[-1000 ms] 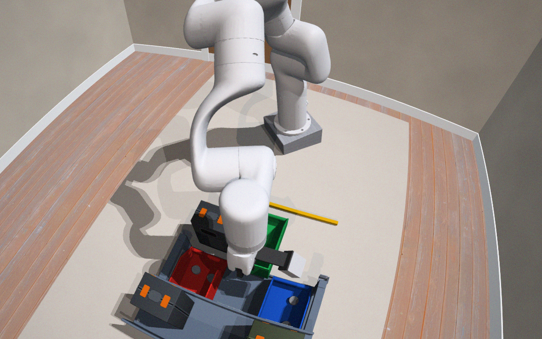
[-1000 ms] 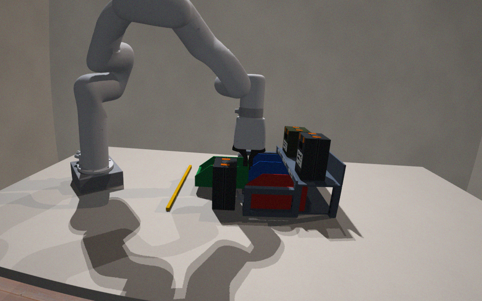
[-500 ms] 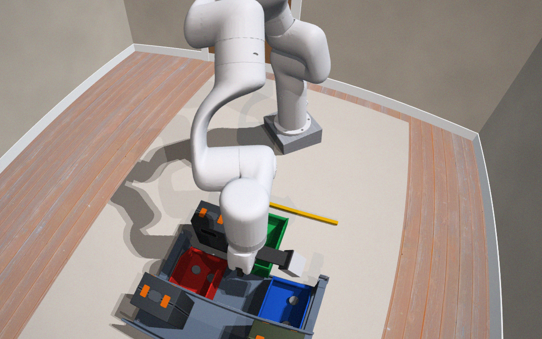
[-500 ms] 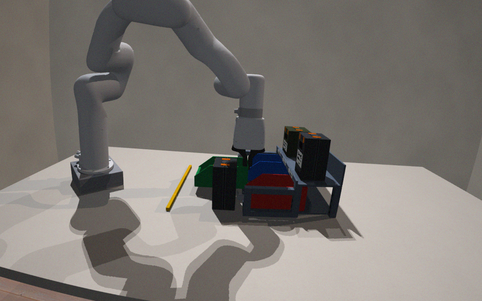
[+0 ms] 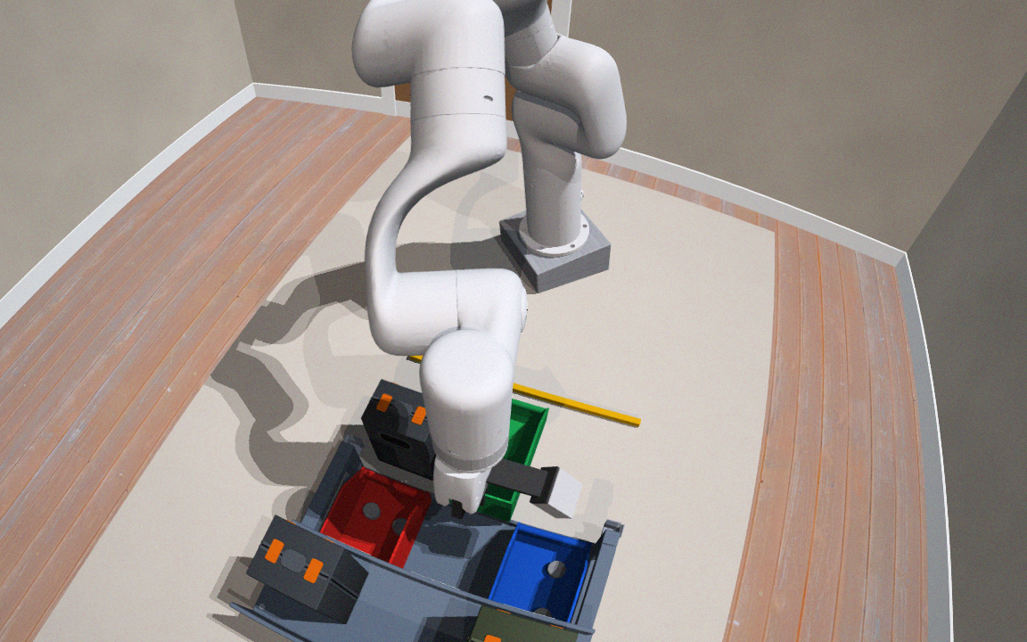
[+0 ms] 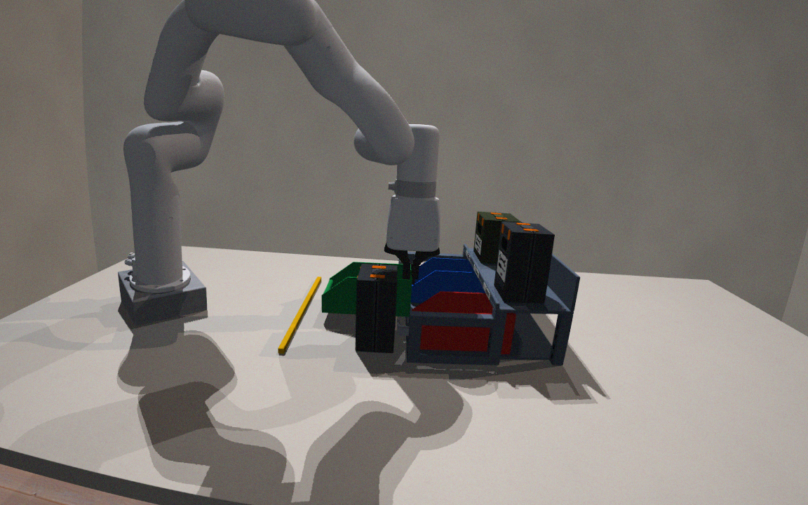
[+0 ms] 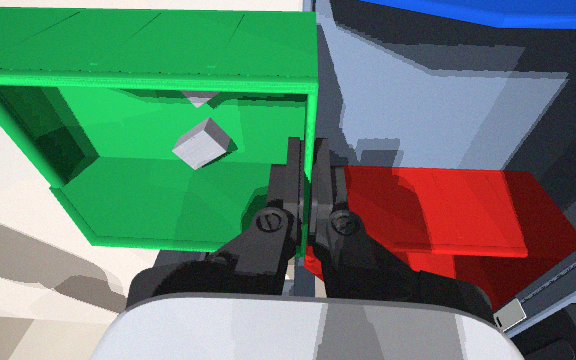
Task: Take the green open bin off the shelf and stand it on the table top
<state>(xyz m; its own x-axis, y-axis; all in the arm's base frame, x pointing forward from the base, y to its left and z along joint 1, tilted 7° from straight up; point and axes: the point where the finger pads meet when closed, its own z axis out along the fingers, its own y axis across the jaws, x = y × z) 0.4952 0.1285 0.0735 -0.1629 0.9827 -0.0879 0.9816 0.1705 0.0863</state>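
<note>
The green open bin [image 5: 529, 431] [image 6: 341, 292] [image 7: 168, 200] sits level and mostly out in front of the grey shelf [image 5: 453, 550] [image 6: 560, 282] [image 7: 393, 100], over the table, with its open front pointing away from the shelf. A grey cube part [image 7: 200, 143] lies inside it. My gripper [image 5: 461, 504] [image 6: 408, 266] [image 7: 306, 161] points down and is shut on the bin's thin back wall. I cannot tell whether the bin's base touches the table.
A red bin [image 5: 357, 503] [image 6: 454, 336] [image 7: 443, 210] and a blue bin [image 5: 533, 571] [image 6: 445, 279] [image 7: 468, 12] stand on the shelf. Black boxes [image 5: 306, 566] [image 6: 523, 260] sit on its top. Another black box [image 5: 398, 427] [image 6: 375, 307] stands beside the green bin. A yellow stick [image 5: 581, 407] [image 6: 299, 313] lies just beyond.
</note>
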